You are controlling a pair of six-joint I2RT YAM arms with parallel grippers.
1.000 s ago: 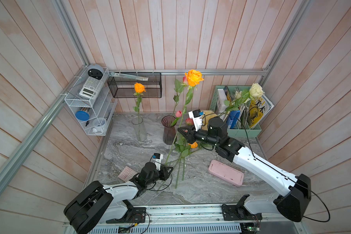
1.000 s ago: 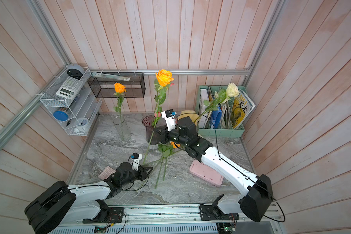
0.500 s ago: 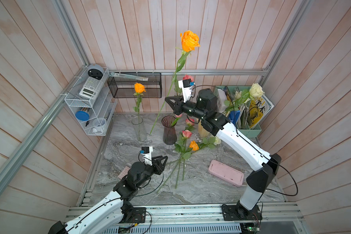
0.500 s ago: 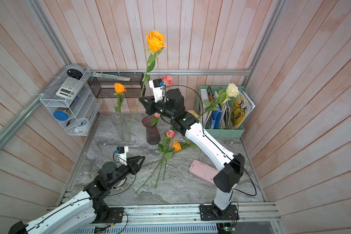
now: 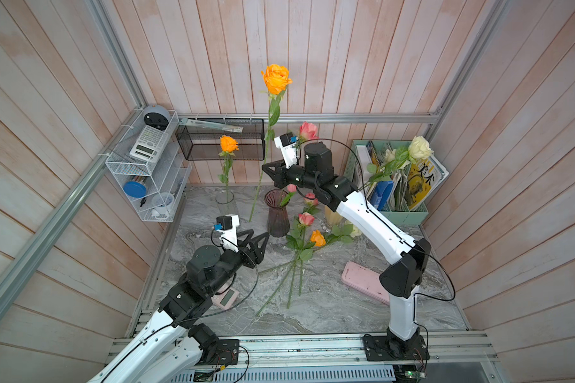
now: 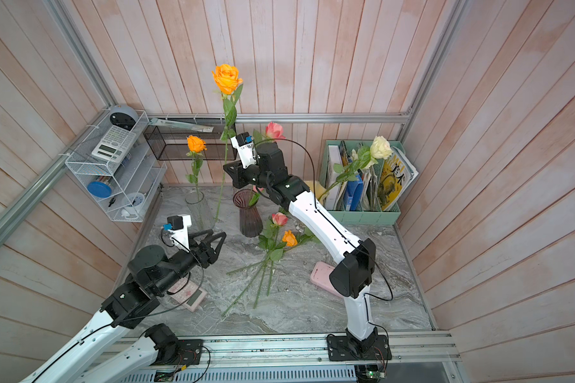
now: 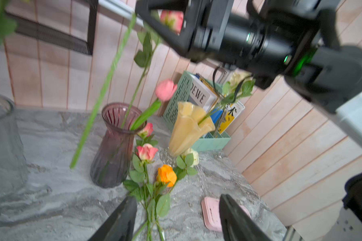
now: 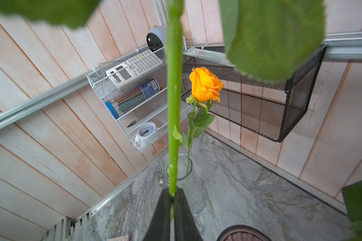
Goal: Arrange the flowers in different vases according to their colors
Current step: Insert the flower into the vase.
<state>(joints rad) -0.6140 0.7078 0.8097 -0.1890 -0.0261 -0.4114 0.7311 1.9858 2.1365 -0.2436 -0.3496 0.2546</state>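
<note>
In both top views the whole cell is seen from high above the front rail [image 5: 312, 346], looking down toward the back wall [image 5: 312, 49]; nearly the same marble table [image 5: 329, 308] is covered. The left wrist view is taken low and near the table, facing the purple vase [image 7: 113, 150], the yellow vase [image 7: 186, 131] and the right arm [image 7: 259, 41]. The right wrist view is taken from higher, along the held orange rose stem [image 8: 173, 104], toward the clear vase [image 8: 193, 192] and the wire shelf [image 8: 98, 82]. The clear vase is shared by all views.

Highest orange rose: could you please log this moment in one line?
right gripper: shut on highest orange rose | stem outside clear vase | left gripper: open
</note>
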